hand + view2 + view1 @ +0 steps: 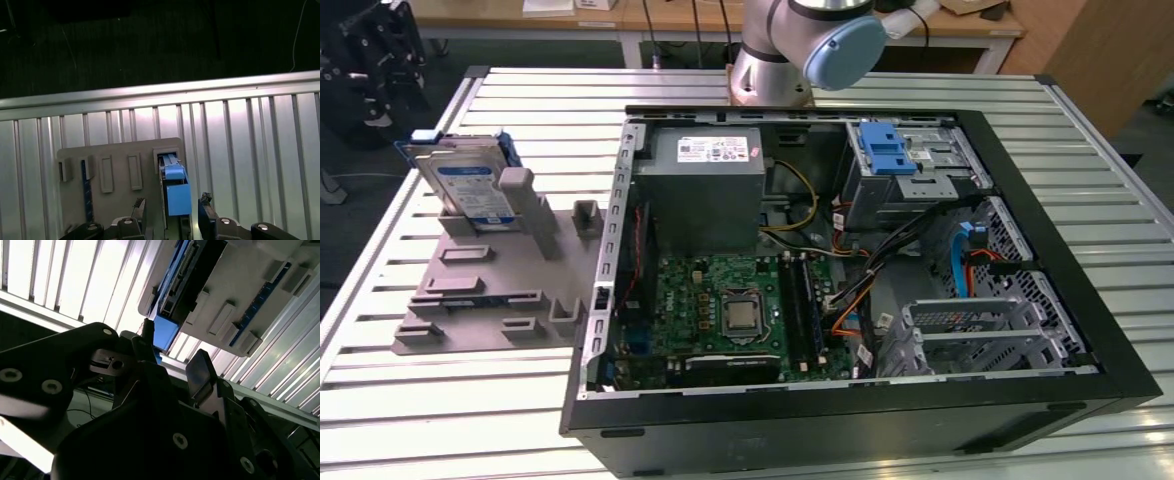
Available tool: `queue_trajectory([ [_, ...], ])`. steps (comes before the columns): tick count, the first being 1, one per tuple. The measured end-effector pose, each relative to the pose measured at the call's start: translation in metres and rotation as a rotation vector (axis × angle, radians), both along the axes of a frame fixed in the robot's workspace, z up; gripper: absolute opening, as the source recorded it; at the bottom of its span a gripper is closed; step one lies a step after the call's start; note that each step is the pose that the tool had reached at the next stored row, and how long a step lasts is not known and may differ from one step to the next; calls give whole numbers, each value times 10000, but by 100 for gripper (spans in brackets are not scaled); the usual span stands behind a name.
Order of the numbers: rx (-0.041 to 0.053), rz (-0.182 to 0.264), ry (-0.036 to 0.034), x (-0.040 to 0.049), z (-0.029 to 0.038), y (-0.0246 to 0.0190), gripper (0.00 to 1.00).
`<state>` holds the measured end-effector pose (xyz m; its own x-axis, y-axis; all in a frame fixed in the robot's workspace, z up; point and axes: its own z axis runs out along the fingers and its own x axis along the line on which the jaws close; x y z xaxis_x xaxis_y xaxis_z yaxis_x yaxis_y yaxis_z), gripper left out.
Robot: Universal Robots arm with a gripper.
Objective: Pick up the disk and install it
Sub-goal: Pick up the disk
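- The gripper [172, 202] [173, 342] is partly open, and its two dark fingers [206, 212] stand apart with nothing pinched between them.
- In the first wrist view the fingers flank the blue end of the disk [178, 197], with a gap showing on each side.
- The disk [464, 185] stands on edge in a grey fixture [494, 290] [117, 155] [245, 285], not yet lifted.
- In the second wrist view the blue bracket [166, 333] shows just past the fingertips.
- The fixture lies flat on a slatted metal table [921, 90] [250, 150] [75, 280], towards the exterior view's left.
- Beside it, towards the exterior view's right, an open black computer case [854, 425] lies on its side.
- Inside the case are a grey power supply [707, 190], a green motherboard [720, 310] and a drive cage with a blue latch [887, 150].
- The arm [814, 40] rises beyond the far side of the case.
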<state>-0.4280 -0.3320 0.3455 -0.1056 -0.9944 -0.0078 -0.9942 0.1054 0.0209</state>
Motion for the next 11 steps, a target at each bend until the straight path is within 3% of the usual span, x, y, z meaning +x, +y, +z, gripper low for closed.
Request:
queue_trajectory([
  [7, 0, 1, 0, 0, -81, 10, 53],
  [11, -1, 0, -15, -5, -84, 10, 53],
])
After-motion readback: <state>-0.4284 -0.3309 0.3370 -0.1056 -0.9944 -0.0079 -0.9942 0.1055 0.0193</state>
